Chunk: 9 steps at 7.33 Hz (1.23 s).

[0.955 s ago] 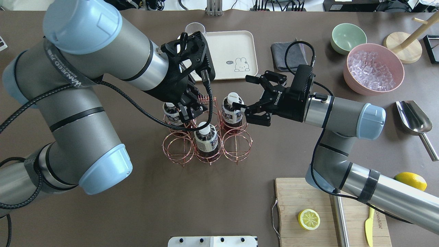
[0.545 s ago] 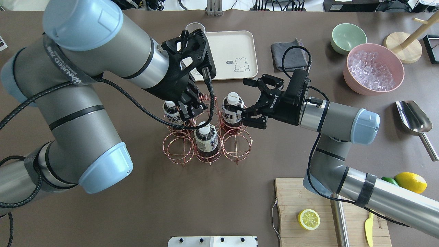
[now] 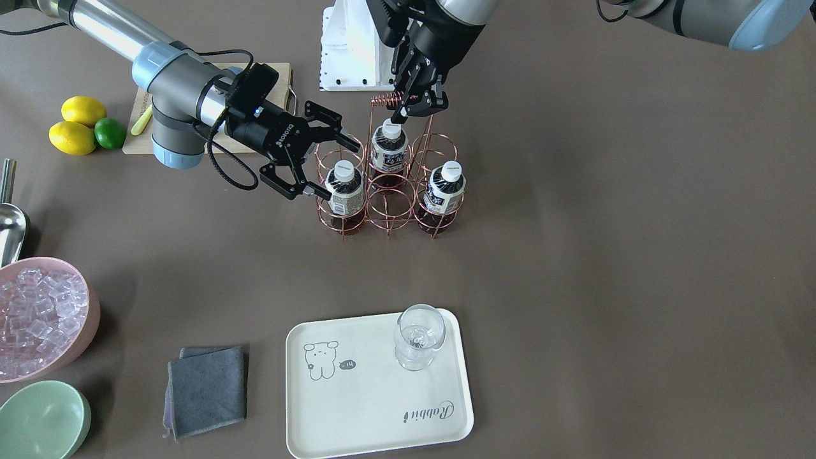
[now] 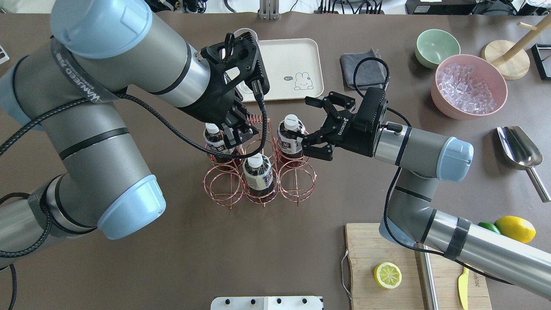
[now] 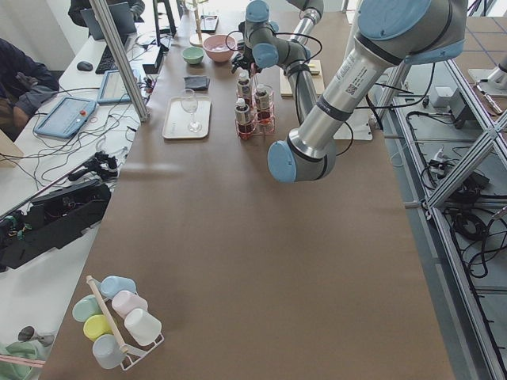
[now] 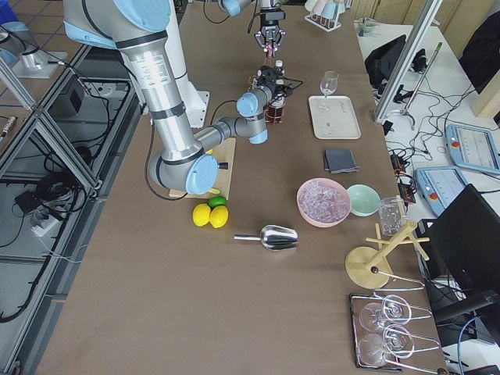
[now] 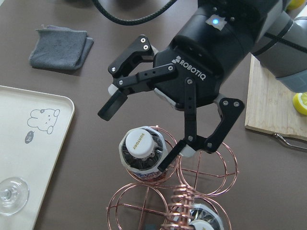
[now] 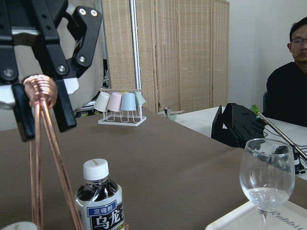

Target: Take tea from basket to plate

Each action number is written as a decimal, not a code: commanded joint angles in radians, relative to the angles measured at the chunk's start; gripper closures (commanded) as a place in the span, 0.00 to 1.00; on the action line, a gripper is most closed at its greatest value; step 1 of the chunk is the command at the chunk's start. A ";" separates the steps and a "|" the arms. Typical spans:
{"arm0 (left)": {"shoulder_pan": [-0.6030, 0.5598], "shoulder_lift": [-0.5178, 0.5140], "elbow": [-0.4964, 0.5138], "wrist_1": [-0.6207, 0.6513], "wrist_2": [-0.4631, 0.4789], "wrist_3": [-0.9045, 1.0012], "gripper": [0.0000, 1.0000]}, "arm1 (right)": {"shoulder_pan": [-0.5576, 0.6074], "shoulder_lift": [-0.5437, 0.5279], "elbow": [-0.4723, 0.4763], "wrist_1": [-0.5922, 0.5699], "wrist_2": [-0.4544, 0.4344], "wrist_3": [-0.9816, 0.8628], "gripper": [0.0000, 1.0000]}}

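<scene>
Beside tea (image 4: 289, 144): my right pincer (image 4: 306, 122) gapes wide, empty.
Basket (image 4: 296, 184) handle: left pincer (image 3: 417, 106) clamps it.
Risk: finger may snag wire ring at 3 o'clock, tilting bottle.

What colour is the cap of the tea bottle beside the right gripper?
White cap, best in the left wrist-mounted view.

Right pincer (image 4: 306, 121) advanced, jaws now flanking tea (image 4: 291, 140).

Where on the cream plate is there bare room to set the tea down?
The plate is bare between the bear drawing and the wine glass, and along the Rabbit-script edge. Only the glass's corner is crowded.
</scene>
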 commanded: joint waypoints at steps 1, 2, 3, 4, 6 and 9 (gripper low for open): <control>-0.002 -0.002 0.000 0.011 0.000 0.000 1.00 | -0.006 0.006 -0.005 -0.006 -0.003 -0.019 0.15; -0.002 -0.002 0.000 0.012 0.000 0.000 1.00 | -0.007 0.006 -0.005 -0.004 -0.003 -0.020 0.37; -0.002 -0.002 0.000 0.014 0.000 0.000 1.00 | -0.007 0.004 -0.005 -0.004 -0.003 -0.020 0.51; -0.002 -0.002 0.000 0.014 0.000 0.000 1.00 | -0.009 0.004 -0.005 -0.003 -0.003 -0.020 0.80; -0.002 -0.002 0.000 0.016 0.000 0.000 1.00 | -0.011 0.004 -0.004 -0.003 -0.004 -0.017 1.00; -0.002 -0.010 0.003 0.022 0.000 0.000 1.00 | -0.006 0.009 0.121 -0.100 -0.003 0.016 1.00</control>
